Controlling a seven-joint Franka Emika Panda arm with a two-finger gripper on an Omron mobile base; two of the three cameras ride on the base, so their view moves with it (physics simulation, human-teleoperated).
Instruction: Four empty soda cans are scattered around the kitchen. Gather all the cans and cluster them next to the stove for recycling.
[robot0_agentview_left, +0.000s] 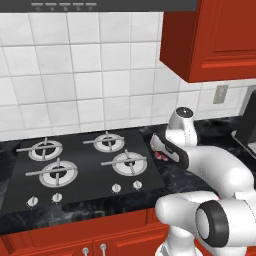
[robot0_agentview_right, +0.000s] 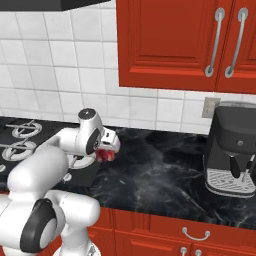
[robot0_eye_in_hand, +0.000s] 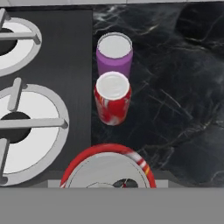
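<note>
Red soda can (robot0_eye_in_hand: 108, 168): upright, gripped in tool (robot0_agentview_right: 106, 151); below and ahead, a second red can (robot0_eye_in_hand: 112, 98) and purple can (robot0_eye_in_hand: 114, 54) on counter (robot0_eye_in_hand: 175, 109) beside stove (robot0_eye_in_hand: 48, 87).

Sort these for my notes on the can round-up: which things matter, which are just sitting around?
Matter: purple can; red can standing on the counter; a second red can close under the hand; stove.
Sitting around: coffee machine; wall socket.

Rendered frames, evenly bright, flat diffuse light with no clear source. Shadows are faint. Soft sheen on the white arm (robot0_agentview_left: 215, 170) and the red cabinets (robot0_agentview_right: 170, 45). Slightly soft, low resolution; no motion blur or edge distortion.
</note>
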